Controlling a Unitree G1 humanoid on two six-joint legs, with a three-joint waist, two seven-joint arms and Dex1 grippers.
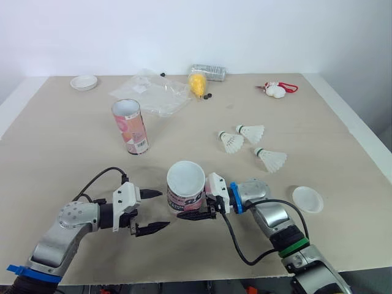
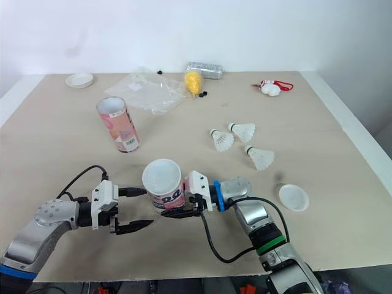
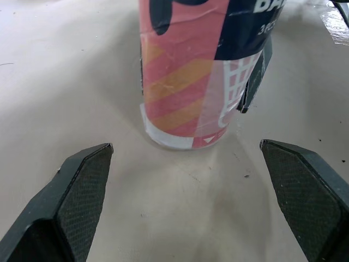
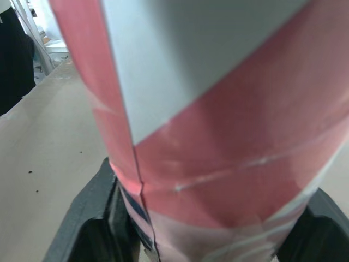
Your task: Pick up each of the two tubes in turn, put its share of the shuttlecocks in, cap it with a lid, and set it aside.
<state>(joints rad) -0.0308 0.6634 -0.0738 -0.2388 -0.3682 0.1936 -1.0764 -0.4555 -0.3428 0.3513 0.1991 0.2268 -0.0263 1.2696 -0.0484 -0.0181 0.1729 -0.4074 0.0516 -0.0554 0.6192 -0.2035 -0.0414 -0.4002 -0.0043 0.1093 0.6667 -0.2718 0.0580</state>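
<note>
Tabletop [image 1: 73, 141] — right jaws tight on near tube [image 1: 184, 197], left jaws agape

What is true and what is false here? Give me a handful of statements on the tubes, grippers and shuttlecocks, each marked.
1. The right gripper is shut on the near tube. True.
2. The left gripper grips that tube too. False: it is open, apart from it.
3. Three shuttlecocks lie on the table. True.
4. The far tube lies on its side. False: it stands upright.
5. The near tube is capped. False: its top is open; a lid lies beside the right arm.
</note>
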